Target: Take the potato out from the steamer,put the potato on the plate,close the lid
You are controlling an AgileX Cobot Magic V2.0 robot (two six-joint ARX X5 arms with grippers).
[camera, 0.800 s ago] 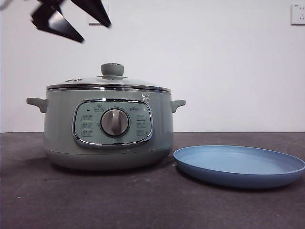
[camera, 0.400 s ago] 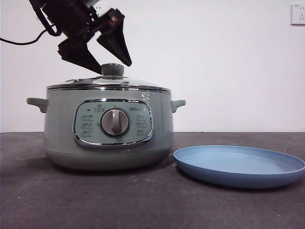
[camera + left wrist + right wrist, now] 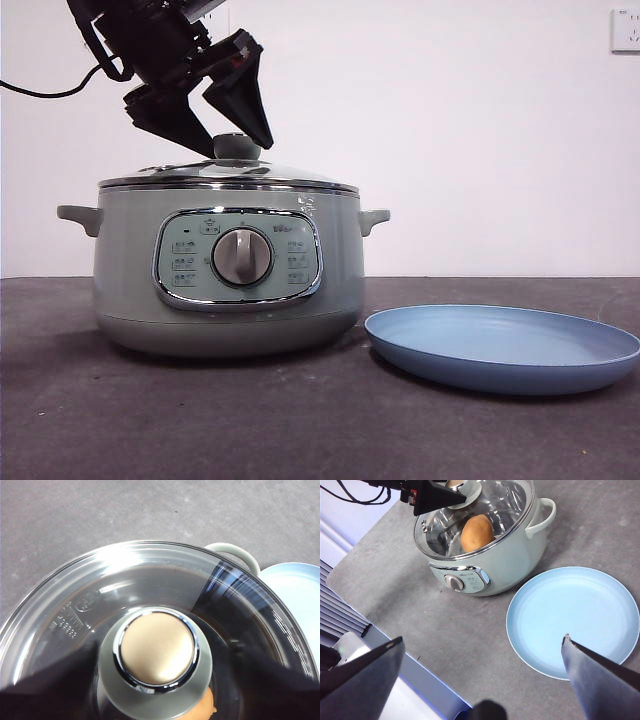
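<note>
Orange-brown and smooth-skinned, the oval potato [image 3: 477,532] lies inside the round pale sage-green steamer [image 3: 228,270], seen through the glass in the right wrist view and as a sliver beside the knob in the left wrist view. The round glass lid with its chrome rim [image 3: 228,177] sits closed on the pot, and its sage-green knob [image 3: 236,147] carries a gold-toned cap ringed in chrome on top [image 3: 156,651]. A chrome-framed control panel with a central silver dial [image 3: 241,257] faces the front camera, and a small handle juts from each side of the pot.

In the front view, the left gripper [image 3: 237,138] reaches down from the 11 o'clock corner, tilted, with a black cable trailing behind it. Its two black jaws are spread, one on each side of the knob, with their tips level with it; whether they touch it I cannot tell. The right gripper [image 3: 482,655] hangs high over the near edge of the dark grey bench [image 3: 300,420], its jaws spread wide and holding nothing.

At 3 o'clock from the steamer lies the wide shallow light-blue plate [image 3: 590,368], just beside the pot's base, with nothing on it. A white wall socket [image 3: 625,29] sits on the wall at the 1 o'clock corner.
</note>
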